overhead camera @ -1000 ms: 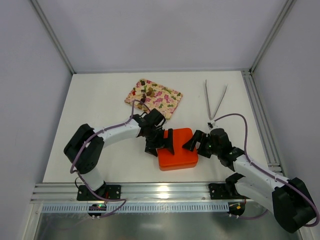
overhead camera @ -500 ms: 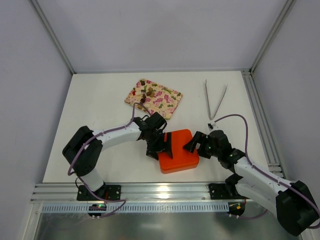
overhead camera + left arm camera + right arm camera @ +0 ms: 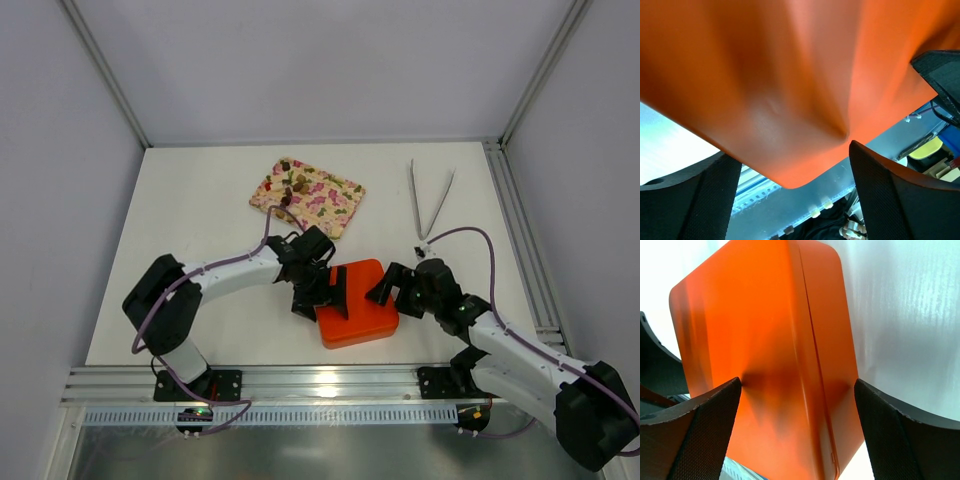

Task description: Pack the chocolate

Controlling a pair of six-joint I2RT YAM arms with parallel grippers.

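My left pincer (image 3: 320,300) and right pincer (image 3: 390,297) stood spread wide astride opposite sides of the closed orange box (image 3: 358,310), fingertips against it, though I could not tell whether either truly pinched it. The chocolate (image 3: 290,186) lay as small brown lumps on the pink floral tray (image 3: 330,208) at the far side, well apart from the box. Against a second earlier, my left pincer had slid slightly nearer along the box's left edge and the box had shifted a touch, while tray, chocolate and metal tongs (image 3: 430,200) lay unmoved
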